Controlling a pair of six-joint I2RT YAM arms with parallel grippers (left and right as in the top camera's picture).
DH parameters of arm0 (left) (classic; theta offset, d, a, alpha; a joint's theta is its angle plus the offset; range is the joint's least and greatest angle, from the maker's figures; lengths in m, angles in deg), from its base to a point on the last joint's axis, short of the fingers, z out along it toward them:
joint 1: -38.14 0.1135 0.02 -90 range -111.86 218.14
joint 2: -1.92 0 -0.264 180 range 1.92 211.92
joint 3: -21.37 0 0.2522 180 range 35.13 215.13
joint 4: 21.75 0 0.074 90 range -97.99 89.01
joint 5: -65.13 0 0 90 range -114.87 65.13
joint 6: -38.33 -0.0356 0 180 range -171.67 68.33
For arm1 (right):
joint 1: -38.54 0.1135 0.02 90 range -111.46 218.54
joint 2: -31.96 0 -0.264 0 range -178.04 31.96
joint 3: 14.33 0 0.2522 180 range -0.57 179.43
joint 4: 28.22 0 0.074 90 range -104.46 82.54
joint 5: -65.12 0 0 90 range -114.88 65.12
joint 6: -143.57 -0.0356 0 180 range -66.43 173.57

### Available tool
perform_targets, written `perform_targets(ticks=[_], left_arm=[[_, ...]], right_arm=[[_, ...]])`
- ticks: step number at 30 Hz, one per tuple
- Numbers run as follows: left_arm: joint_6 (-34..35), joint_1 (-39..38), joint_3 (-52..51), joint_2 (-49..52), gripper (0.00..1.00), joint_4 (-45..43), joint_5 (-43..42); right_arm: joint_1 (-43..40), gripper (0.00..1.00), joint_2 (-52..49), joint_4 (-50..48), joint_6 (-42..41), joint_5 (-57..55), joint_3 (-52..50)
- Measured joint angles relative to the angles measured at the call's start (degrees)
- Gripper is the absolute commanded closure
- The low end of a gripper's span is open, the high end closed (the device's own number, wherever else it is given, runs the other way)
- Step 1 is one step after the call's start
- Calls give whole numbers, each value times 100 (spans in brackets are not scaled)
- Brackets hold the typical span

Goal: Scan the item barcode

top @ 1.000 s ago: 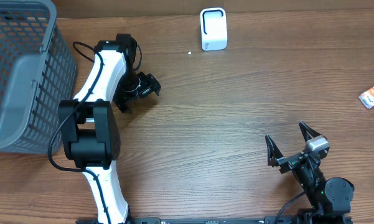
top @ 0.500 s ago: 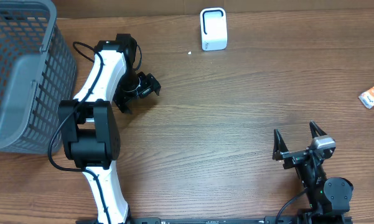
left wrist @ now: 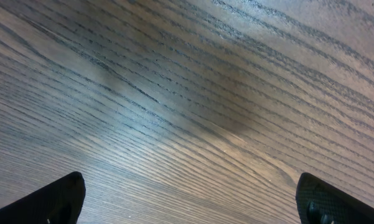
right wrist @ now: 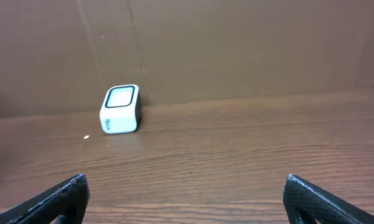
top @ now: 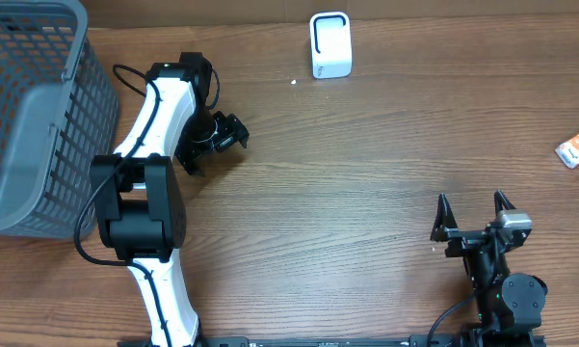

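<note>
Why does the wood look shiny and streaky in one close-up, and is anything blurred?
Left wrist view: glare lays a pale sheen across the table, beside a darker shadow patch. Right wrist view: even light, the scanner fairly sharp, the near fingertips soft-edged. Overhead view: evenly lit and sharp throughout.

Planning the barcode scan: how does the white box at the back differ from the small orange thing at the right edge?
The scanner is white with a dark-rimmed face; the packet is orange and white. The scanner is a boxy block standing upright; the packet lies flat. The scanner looks clearly bulkier than the packet. Both rest on the wooden table, nothing holding them.
</note>
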Motion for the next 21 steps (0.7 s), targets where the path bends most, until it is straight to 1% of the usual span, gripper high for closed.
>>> perform_targets(ticks=[10, 21], left_arm=[[0, 0, 0, 0, 0, 0, 0], [0, 0, 0, 0, 0, 0, 0]], right_arm=[[0, 0, 0, 2, -50, -107, 0], [-2, 0, 0, 0, 334, -105, 0]])
